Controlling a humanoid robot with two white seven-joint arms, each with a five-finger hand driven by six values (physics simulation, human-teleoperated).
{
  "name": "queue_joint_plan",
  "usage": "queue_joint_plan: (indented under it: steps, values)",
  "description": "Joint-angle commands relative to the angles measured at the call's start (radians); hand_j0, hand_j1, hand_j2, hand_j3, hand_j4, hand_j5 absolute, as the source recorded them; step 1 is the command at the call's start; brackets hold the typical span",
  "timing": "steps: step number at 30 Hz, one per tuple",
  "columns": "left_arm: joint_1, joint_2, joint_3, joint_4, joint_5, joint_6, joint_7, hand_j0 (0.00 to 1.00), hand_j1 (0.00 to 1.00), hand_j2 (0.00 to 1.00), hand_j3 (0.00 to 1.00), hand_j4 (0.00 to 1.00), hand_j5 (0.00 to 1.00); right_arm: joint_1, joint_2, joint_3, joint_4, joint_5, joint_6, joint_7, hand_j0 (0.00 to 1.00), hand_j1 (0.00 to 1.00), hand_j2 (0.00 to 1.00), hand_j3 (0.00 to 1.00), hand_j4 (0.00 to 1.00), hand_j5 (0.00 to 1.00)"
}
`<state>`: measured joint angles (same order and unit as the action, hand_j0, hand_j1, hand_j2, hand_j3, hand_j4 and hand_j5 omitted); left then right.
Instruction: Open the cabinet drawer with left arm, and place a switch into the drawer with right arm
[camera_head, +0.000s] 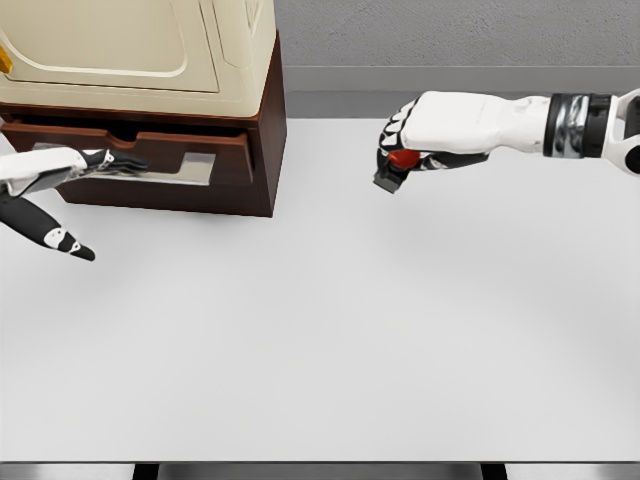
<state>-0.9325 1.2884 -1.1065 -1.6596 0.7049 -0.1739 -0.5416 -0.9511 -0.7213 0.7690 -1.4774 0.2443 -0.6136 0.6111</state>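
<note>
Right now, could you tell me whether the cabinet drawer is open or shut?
Open, partly: the drawer juts out from the cabinet front, with the left hand at its edge.

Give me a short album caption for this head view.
Left hand at the partly open drawer; right hand holds a switch above the table.

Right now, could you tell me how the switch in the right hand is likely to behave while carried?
The switch looks small and boxy, so probably rigid and light. The right hand wraps it with only a dark corner and a red part showing, so it seems held firmly. Its flat sides suggest it would not roll once in the drawer.
</note>
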Motion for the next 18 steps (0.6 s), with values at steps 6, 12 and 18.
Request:
queue_joint_plan:
  steps: [6,12,18]
  values:
    - [0.001,0.048,-0.001,-0.046,0.048,0.039,0.000,1.00,1.00,1.00,1.00,1.00,1.00,-0.025,0.033,0.046,-0.003,-0.034,0.003,0.000,0.50,0.50,0.50,0.50,0.50,0.50]
    - [0.008,0.071,-0.001,-0.060,0.073,0.040,0.002,1.00,1.00,1.00,1.00,1.00,1.00,-0.031,0.033,0.046,-0.003,-0.043,0.003,0.000,0.50,0.50,0.50,0.50,0.50,0.50]
    - [0.009,0.092,-0.003,-0.083,0.111,0.060,0.002,1.00,1.00,1.00,1.00,1.00,1.00,-0.044,0.046,0.055,-0.004,-0.045,0.003,0.000,0.50,0.50,0.50,0.50,0.50,0.50]
